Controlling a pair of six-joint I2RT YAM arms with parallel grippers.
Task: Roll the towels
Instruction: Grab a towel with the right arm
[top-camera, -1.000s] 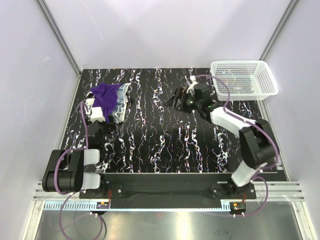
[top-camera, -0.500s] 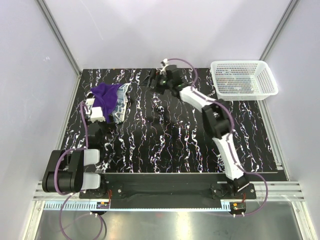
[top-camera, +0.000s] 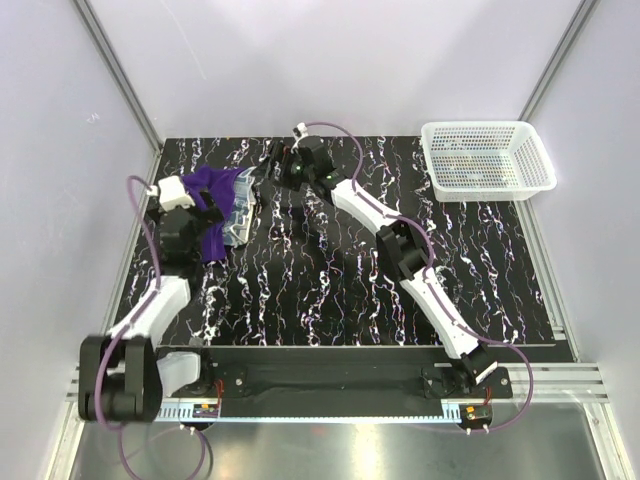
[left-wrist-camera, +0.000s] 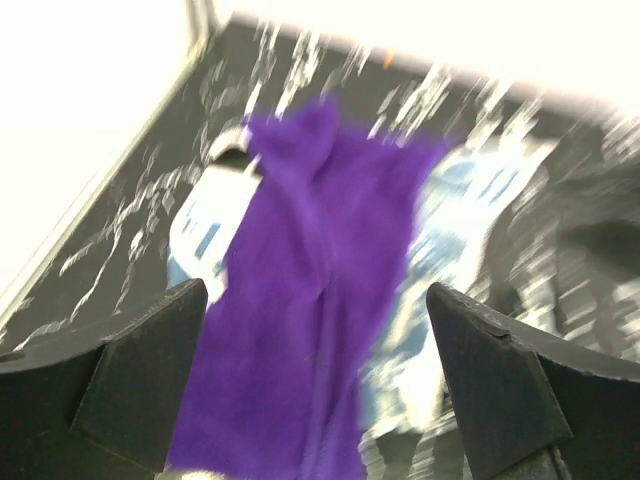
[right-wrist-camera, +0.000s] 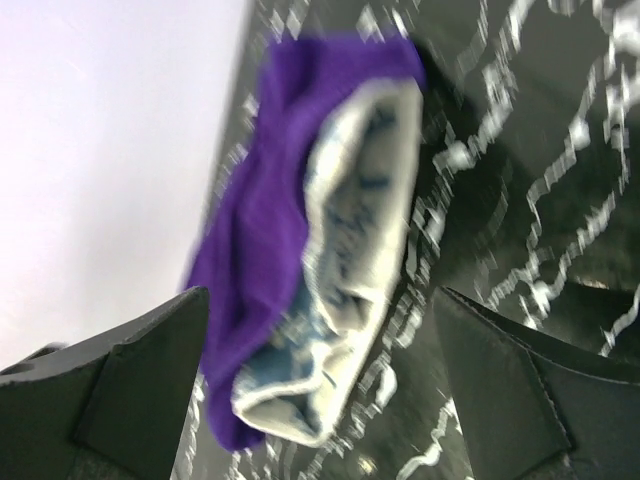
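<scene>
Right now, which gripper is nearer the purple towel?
Left. The left gripper is over the left side of the purple towel; the right gripper is apart, beyond the patterned towel on its right.

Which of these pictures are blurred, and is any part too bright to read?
Top external: sharp except for the moving left arm, and evenly lit, with only a bright reflection on the metal rail at the near edge. Left wrist: motion blur smears the purple towel and the patterned towel, and the top is washed out to white. Right wrist: also blurred, with both towels soft-edged and the wall at left overexposed.
</scene>
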